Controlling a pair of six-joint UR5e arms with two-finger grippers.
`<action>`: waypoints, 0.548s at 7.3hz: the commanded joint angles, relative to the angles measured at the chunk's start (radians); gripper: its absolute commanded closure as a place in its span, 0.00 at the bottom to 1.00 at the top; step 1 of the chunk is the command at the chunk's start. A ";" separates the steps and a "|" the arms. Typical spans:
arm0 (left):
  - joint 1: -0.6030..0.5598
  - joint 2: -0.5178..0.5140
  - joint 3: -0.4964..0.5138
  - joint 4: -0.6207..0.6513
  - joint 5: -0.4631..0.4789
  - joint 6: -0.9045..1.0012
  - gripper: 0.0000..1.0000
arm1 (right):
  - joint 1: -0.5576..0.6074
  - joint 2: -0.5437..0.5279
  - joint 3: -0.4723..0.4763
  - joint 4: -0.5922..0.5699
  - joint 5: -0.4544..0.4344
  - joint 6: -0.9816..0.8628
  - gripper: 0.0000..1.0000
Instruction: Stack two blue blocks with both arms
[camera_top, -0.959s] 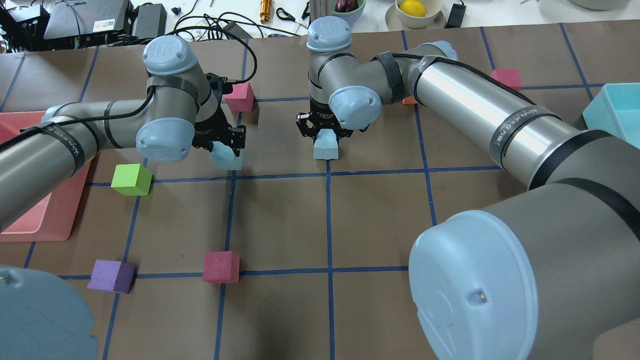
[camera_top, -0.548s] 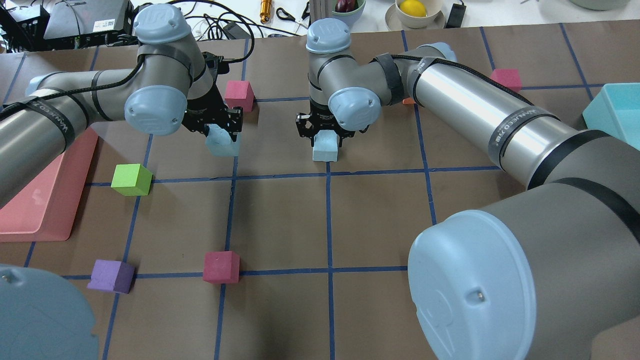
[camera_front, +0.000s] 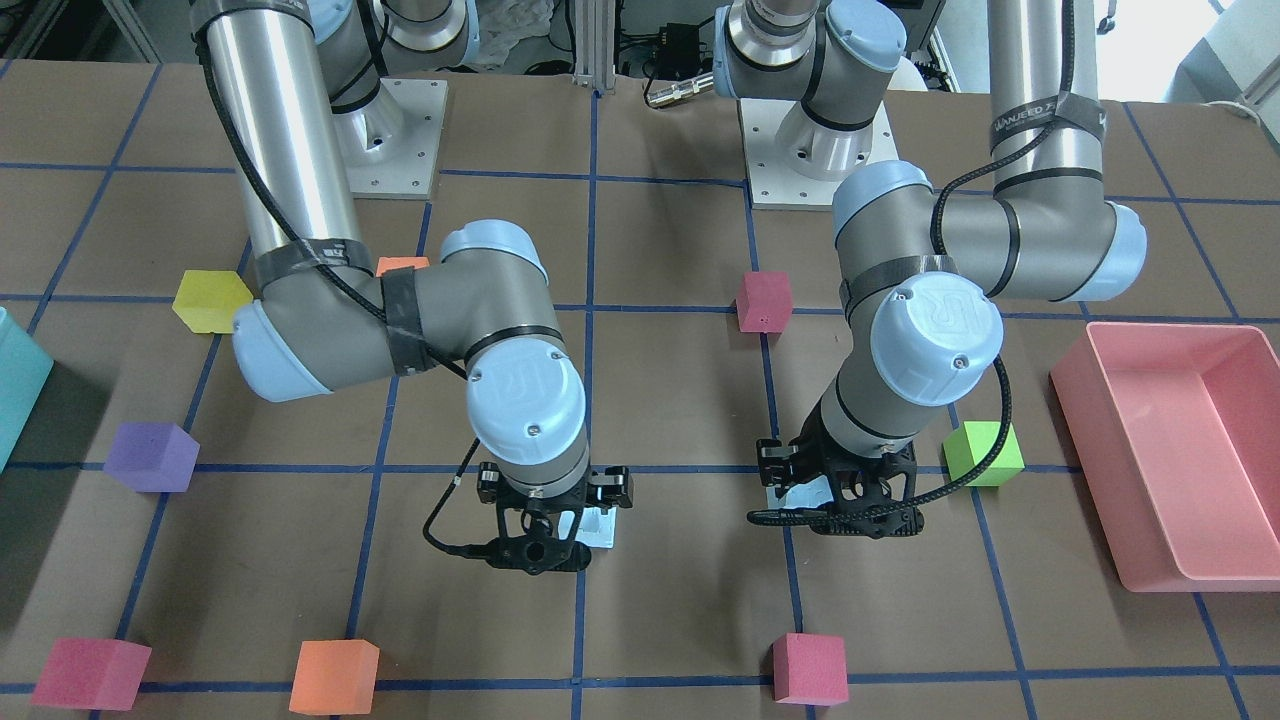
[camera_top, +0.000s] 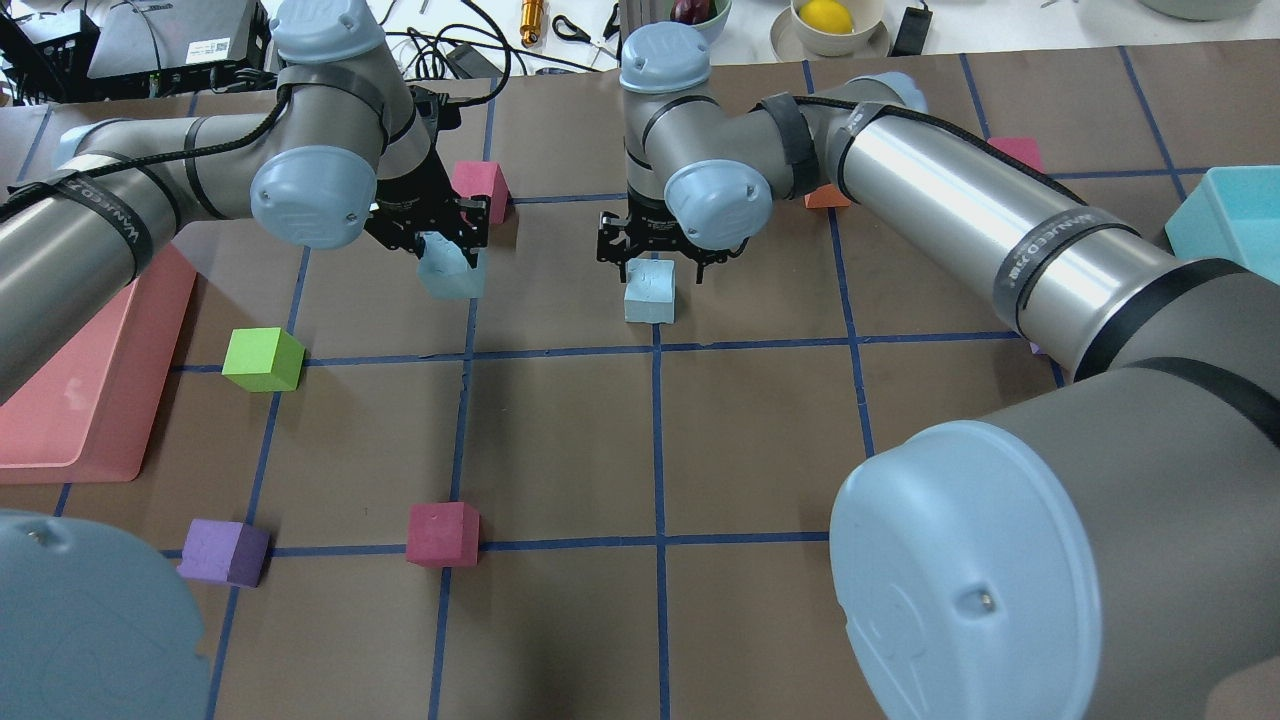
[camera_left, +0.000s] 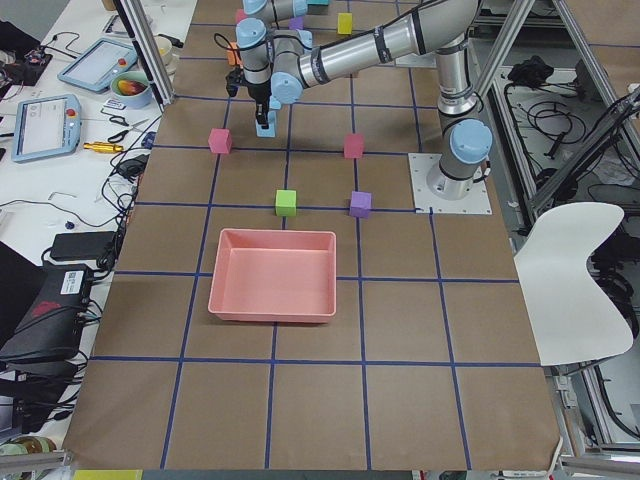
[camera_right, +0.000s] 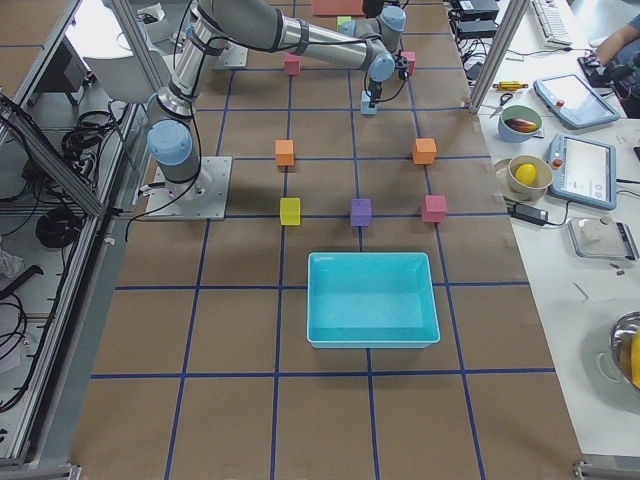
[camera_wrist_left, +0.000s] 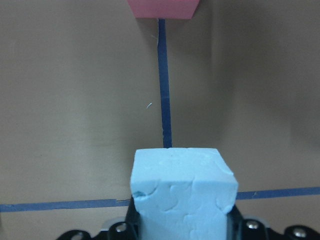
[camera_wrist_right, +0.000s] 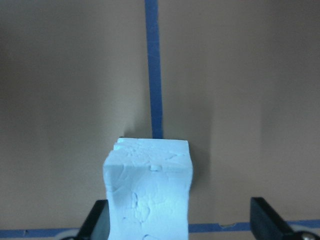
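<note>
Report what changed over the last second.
The left gripper, shut on its blue block, lifted it off the table. The right gripper opened, letting go of the other blue block, and rose slightly. That block and the green cube stayed put.

Silver-grey tubular arms (camera_top: 960, 210), pale blue joint caps (camera_top: 313, 195) (black cables (camera_front: 1008, 415) strapped on)

A pale blue block (camera_wrist_right: 149, 195) stands on the taped brown paper (camera_wrist_right: 240, 75), off-centre between the right gripper's (camera_wrist_right: 182, 223) spread fingers.
</note>
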 joint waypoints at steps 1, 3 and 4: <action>-0.024 -0.009 0.058 -0.043 -0.065 -0.095 1.00 | -0.124 -0.137 0.003 0.128 -0.001 -0.096 0.00; -0.108 -0.048 0.132 -0.049 -0.067 -0.207 1.00 | -0.224 -0.285 0.020 0.269 -0.003 -0.202 0.00; -0.172 -0.083 0.165 -0.045 -0.063 -0.278 1.00 | -0.261 -0.343 0.046 0.339 -0.009 -0.269 0.00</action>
